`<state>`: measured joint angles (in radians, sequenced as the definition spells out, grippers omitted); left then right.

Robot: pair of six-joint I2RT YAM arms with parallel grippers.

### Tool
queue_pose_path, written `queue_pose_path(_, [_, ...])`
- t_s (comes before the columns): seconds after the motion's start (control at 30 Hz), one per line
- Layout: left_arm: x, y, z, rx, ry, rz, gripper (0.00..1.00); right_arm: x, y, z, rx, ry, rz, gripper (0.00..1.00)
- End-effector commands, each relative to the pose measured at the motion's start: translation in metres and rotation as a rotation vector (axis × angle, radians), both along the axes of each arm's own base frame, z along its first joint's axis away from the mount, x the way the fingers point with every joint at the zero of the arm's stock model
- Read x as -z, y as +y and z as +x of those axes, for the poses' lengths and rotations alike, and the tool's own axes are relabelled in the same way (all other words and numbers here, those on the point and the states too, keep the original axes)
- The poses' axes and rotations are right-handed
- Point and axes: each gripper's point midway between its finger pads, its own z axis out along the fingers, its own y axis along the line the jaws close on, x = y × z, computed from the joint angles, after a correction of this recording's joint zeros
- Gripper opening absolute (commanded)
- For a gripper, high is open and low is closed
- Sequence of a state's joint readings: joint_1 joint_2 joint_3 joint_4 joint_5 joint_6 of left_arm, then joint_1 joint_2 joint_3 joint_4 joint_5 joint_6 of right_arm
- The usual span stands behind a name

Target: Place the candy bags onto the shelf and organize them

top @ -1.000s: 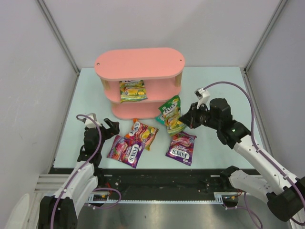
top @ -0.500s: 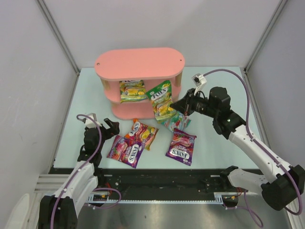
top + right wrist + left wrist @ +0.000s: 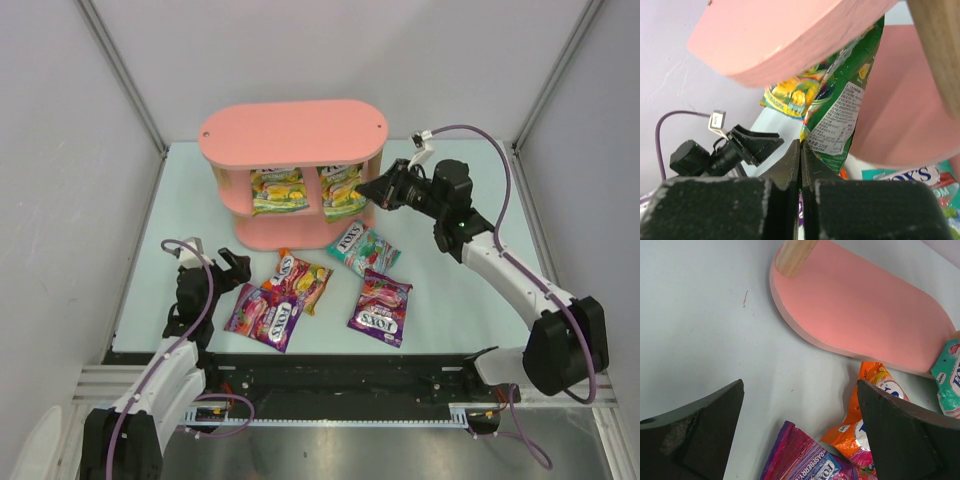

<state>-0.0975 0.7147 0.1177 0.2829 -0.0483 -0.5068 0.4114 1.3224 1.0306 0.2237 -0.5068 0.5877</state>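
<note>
held yellow-green bag (image 3: 340, 190): upright on the middle tier of the shelf (image 3: 293, 135), just beside a second yellow-green bag (image 3: 277, 190).
right pincer (image 3: 366, 188): pinching the held bag's edge.
teal bag (image 3: 362, 248), red-orange bag (image 3: 300, 278), purple bags (image 3: 264, 316) (image 3: 380, 308): flat on the counter (image 3: 450, 290).
left pincer (image 3: 236, 268): spread, empty.

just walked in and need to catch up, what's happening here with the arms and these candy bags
The right gripper is shut on a yellow-green bag, holding it in the middle tier of the pink shelf beside a second yellow-green bag. The teal bag, the red-orange bag, a left purple bag and a right purple bag lie on the table in front. The left gripper is open and empty, near the left purple bag.
</note>
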Motion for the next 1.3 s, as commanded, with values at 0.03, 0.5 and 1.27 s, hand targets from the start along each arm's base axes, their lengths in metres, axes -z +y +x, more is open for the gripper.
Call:
queue_pose_path(0.03, [-0.016, 0.0, 0.007, -0.004, -0.049, -0.018, 1.0, -0.061, 0.006, 0.017, -0.001, -0.158, 0.117, 0.0])
queue_pose_path(0.5, [-0.016, 0.0, 0.007, -0.004, -0.049, -0.02, 1.0, -0.042, 0.009, 0.058, 0.057, -0.115, 0.151, 0.0])
queue_pose_path(1.27, [-0.015, 0.001, 0.006, -0.008, -0.048, -0.021, 1.0, -0.01, 0.031, 0.075, 0.065, -0.04, 0.15, 0.0])
